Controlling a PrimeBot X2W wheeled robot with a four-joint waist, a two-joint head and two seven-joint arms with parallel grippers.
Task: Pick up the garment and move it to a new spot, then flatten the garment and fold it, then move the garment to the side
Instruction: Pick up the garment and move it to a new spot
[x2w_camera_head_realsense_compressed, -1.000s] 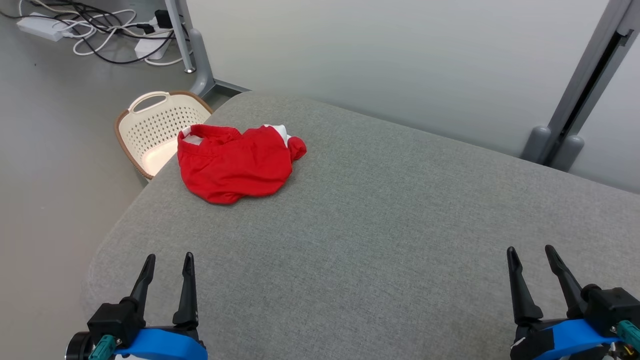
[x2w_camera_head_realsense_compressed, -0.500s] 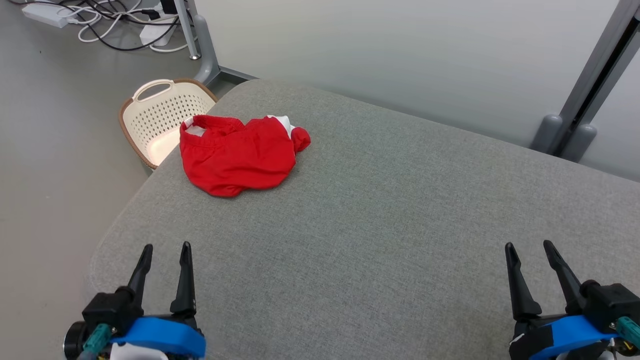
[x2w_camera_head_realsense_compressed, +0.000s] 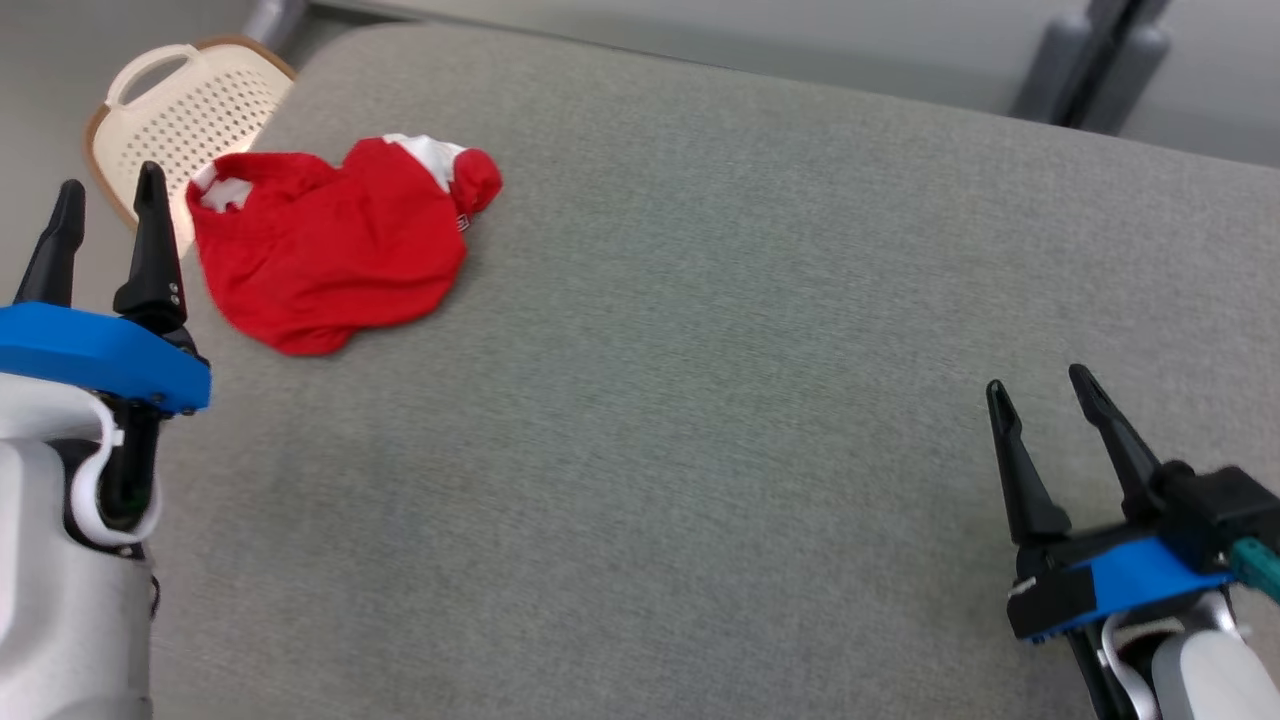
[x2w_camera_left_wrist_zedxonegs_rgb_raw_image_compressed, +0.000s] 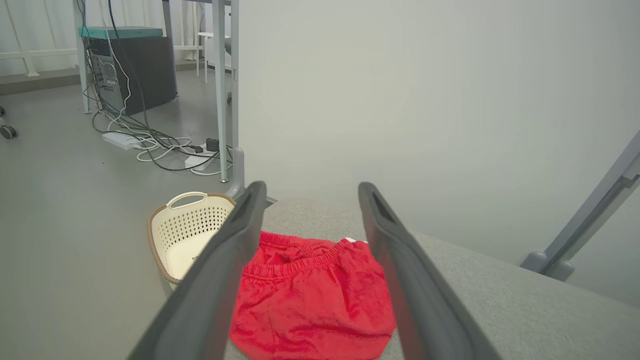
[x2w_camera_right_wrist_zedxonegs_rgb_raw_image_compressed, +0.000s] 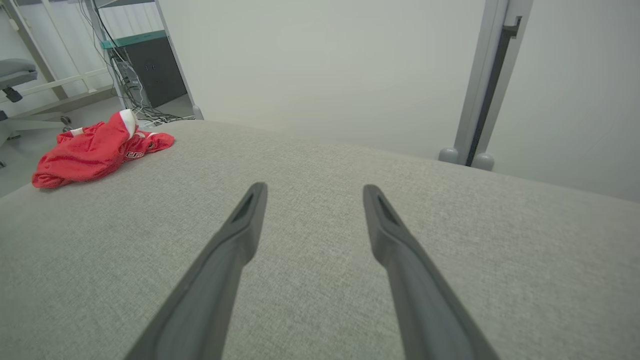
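The garment (x2w_camera_head_realsense_compressed: 330, 245) is a pair of red shorts with white trim, lying crumpled near the far left corner of the grey padded surface (x2w_camera_head_realsense_compressed: 700, 350). It also lies ahead of the left fingers as the red garment (x2w_camera_left_wrist_zedxonegs_rgb_raw_image_compressed: 312, 305), and far left as the garment (x2w_camera_right_wrist_zedxonegs_rgb_raw_image_compressed: 95, 150). My left gripper (x2w_camera_head_realsense_compressed: 108, 190) is raised just left of the garment, open and empty. Over the near right of the surface, well away from the garment, my right gripper (x2w_camera_head_realsense_compressed: 1040, 385) stands open with nothing in it.
A cream perforated basket (x2w_camera_head_realsense_compressed: 185, 110) stands on the floor past the surface's left corner, also seen as the basket (x2w_camera_left_wrist_zedxonegs_rgb_raw_image_compressed: 187, 235). Cables and a power strip (x2w_camera_left_wrist_zedxonegs_rgb_raw_image_compressed: 150, 145) lie on the floor beyond. A grey post (x2w_camera_right_wrist_zedxonegs_rgb_raw_image_compressed: 482, 85) rises behind the far edge.
The head camera has tilted down and shifted. My left gripper has risen and moved forward to beside the garment. The right gripper has moved forward a little. The garment lies as before.
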